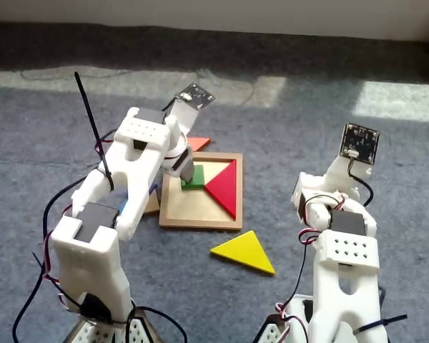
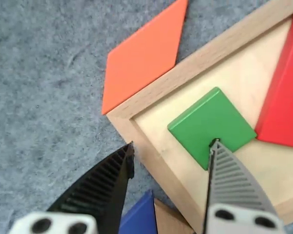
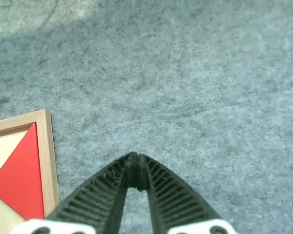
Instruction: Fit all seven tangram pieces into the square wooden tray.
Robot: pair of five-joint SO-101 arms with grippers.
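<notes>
The square wooden tray (image 1: pixel 200 220) lies on the carpet and holds a green square (image 1: pixel 194 177) and a red triangle (image 1: pixel 225 186). My left gripper (image 2: pixel 172 145) hangs open over the tray's corner. Its grey finger (image 2: pixel 227 180) rests at the green square's (image 2: pixel 212 126) edge, and its black finger (image 2: pixel 110 183) is outside the tray rim (image 2: pixel 151 161). An orange parallelogram (image 2: pixel 141 53) lies just beyond the tray. A yellow triangle (image 1: pixel 244 251) sits on the carpet in front of the tray. My right gripper (image 3: pixel 133 163) is shut and empty above bare carpet, beside the tray (image 3: pixel 49 161).
A blue piece (image 2: pixel 139 219) and a tan piece (image 2: pixel 171 219) lie against the tray's outer side, under the left arm. Grey carpet stretches around the tray, and the right arm's base (image 1: pixel 343 286) stands near the yellow triangle.
</notes>
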